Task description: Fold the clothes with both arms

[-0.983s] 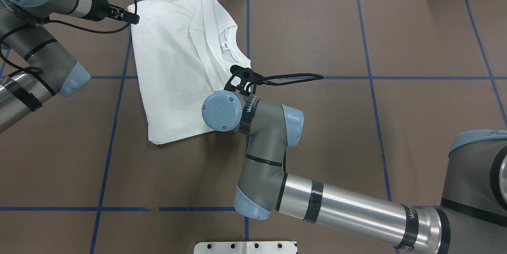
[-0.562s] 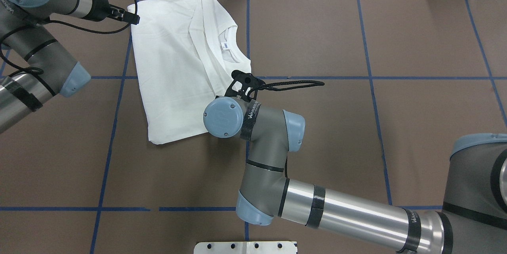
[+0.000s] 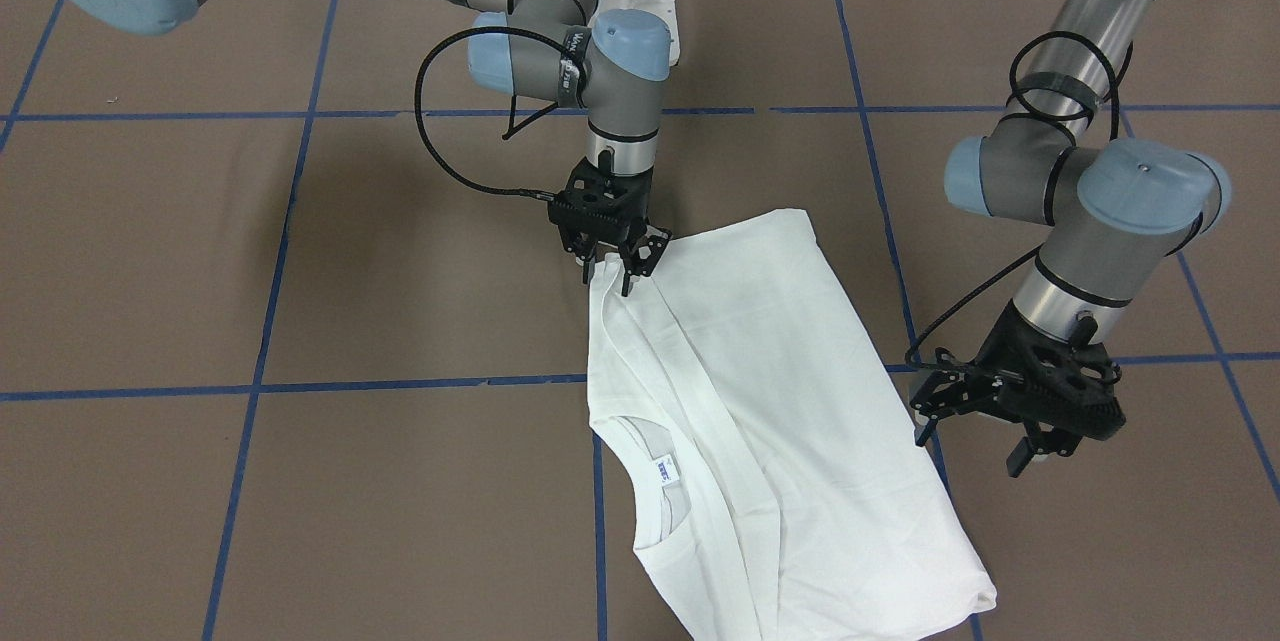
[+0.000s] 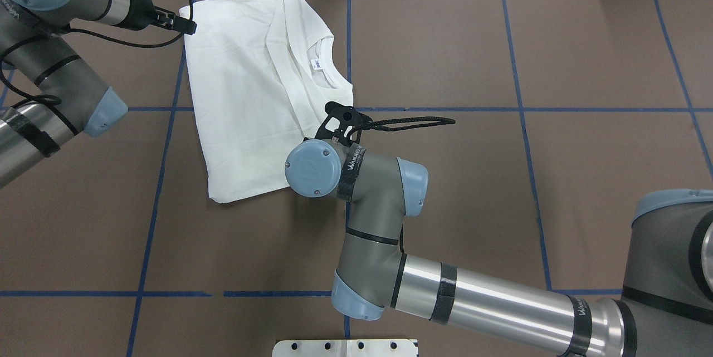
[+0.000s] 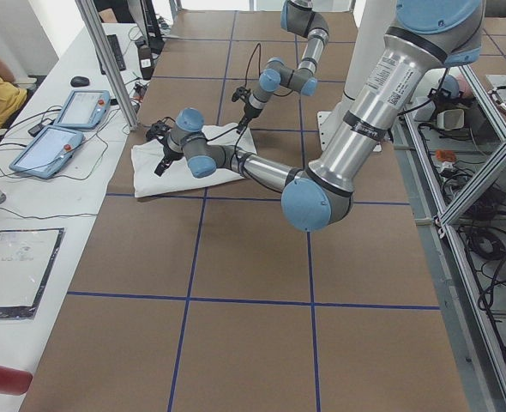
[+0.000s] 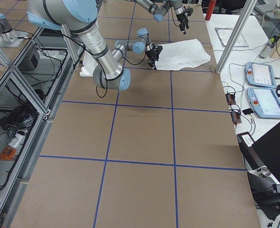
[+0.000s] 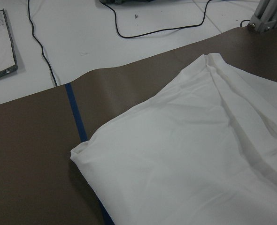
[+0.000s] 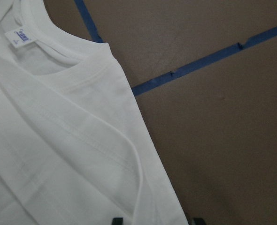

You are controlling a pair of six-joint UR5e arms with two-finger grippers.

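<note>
Lining up a grasp looks to be the step in hand. The shirt (image 3: 780,391) lies on the table (image 3: 300,251) as a rough oblong, already folded in on itself, with the collar and its label (image 3: 665,468) showing on top along 1 long side. In the overhead view it sits in the far part of the table on the robot's left.

The right gripper (image 3: 615,271) points down at a slant at the shirt's end nearest the robot, on the collar side. Its fingertips (image 8: 117,220) stand apart in the wrist view with the cloth edge running between them, so it is spread and has not yet pinched anything.

The left gripper (image 3: 970,446) hangs just beside the opposite long edge, clear of the cloth (its wrist camera looks onto a rounded corner of the shirt). Its fingers are also spread, and it holds nothing.

The next move, as I read it, calls for the right gripper to close on every layer at that edge. The left gripper must come in and down to take a matching hold. Both arms would then lift together and carry the end over evenly. A pinch that catches only the top layer would peel open the fold already made.

Counted: 1 shirt, 1 label, 2 arms, 2 grippers.
</note>
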